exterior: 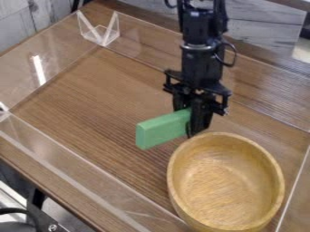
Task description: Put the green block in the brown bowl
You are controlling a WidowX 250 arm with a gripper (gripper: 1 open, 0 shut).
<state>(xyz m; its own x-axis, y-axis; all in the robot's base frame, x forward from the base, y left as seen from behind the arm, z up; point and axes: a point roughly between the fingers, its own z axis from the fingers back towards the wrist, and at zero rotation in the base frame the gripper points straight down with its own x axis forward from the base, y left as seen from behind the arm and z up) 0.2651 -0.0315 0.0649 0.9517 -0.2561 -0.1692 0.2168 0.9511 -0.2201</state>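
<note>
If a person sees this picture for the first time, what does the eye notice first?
First, the black gripper at the centre, holding one end of the green block lifted above the wooden table. Next, the big brown bowl, empty, at the lower right, just below the block.
</note>
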